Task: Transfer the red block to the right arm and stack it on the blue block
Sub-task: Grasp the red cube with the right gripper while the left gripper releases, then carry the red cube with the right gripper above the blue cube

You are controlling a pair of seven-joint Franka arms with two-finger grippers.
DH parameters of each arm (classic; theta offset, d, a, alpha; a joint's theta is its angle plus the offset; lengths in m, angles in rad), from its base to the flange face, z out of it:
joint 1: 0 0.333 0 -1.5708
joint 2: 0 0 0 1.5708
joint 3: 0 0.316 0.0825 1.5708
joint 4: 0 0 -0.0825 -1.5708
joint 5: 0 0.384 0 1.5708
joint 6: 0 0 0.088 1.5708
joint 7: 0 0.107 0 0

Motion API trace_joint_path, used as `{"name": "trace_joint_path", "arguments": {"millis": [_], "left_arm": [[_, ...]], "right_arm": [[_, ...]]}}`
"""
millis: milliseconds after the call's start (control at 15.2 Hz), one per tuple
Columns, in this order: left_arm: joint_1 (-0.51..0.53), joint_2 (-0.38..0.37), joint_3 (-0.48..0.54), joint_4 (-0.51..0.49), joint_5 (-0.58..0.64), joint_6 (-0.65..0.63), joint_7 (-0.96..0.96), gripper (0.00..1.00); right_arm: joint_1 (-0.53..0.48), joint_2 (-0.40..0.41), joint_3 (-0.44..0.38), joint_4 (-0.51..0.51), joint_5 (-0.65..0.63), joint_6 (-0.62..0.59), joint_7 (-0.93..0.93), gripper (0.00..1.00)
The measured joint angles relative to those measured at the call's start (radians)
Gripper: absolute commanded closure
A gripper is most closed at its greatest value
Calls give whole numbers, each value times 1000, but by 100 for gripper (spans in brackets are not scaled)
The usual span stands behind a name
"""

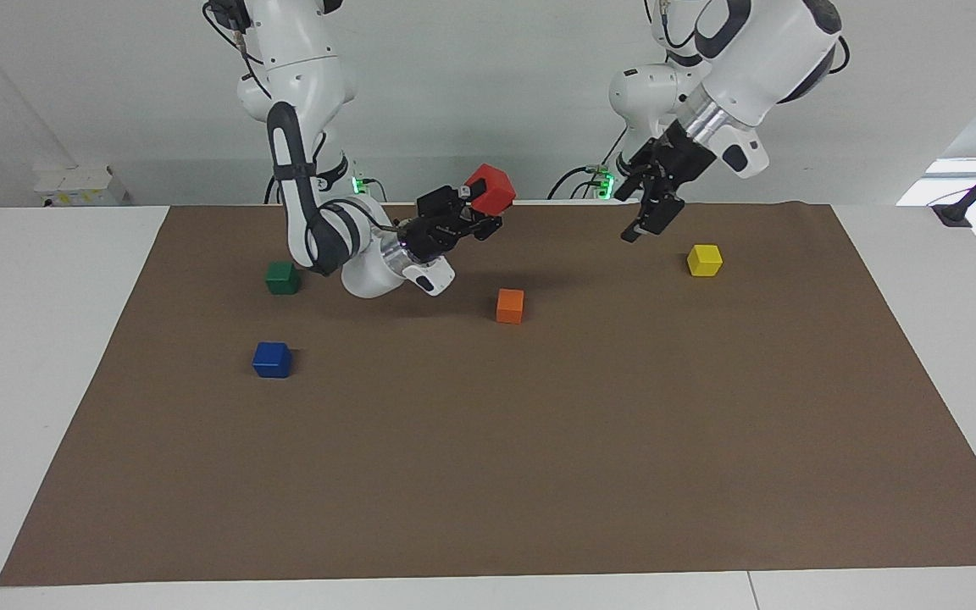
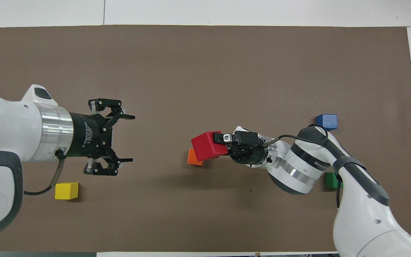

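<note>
- The red block (image 1: pixel 490 188) is a small hard-edged cube with flat, matte faces, pinched by the right gripper (image 1: pixel 478 207) in the air, above the brown mat (image 1: pixel 539 440) and over the stretch just nearer the robots than the orange block (image 1: pixel 510 306); it sits tilted in the grip, one corner up.
- By my judgement it is light and rigid, not fragile; the smooth faces could slide under a weak pinch, so two opposite flat faces are the place to hold, as the right gripper does, not edges or corners.
- The left gripper (image 2: pixel 120 140) hangs with its fingers spread and nothing between them, well apart from the orange block toward the left arm's end of the table, over the mat near the yellow block (image 1: pixel 704 260); it is moving away from the red block.
- The blue block (image 1: pixel 272 359) rests flat on the mat, farther from the robots than the orange block and toward the right arm's end; its top face is bare, a level seat for stacking.
- The green block (image 1: pixel 282 277) lies toward that same end from the orange block, a little nearer the robots; the tilted red block would likely need levelling before it is set down.
</note>
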Motion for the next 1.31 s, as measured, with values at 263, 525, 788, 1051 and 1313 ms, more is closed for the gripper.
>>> {"name": "trace_joint_path", "arguments": {"millis": [263,525,788,1051,1313], "left_arm": [[93,0,0,-29,183,-14,399,0],[131,8,0,-58,348,-14,877,0],[132,43,27,-18,411,-28,1123,0],[49,223,85,257,493,-187,1155,0],[-145,301,256,357,514,-251,1173,0]], "right_arm": [[-121,-131,-3,48,-212,179,181,100],[-206,-258,-7,100,-427,326,376,100],[-239,-323,-9,186,-770,448,523,100],[-242,-371,-11,311,-1190,482,686,100],[-243,-382,-11,389,-1534,486,754,100]]}}
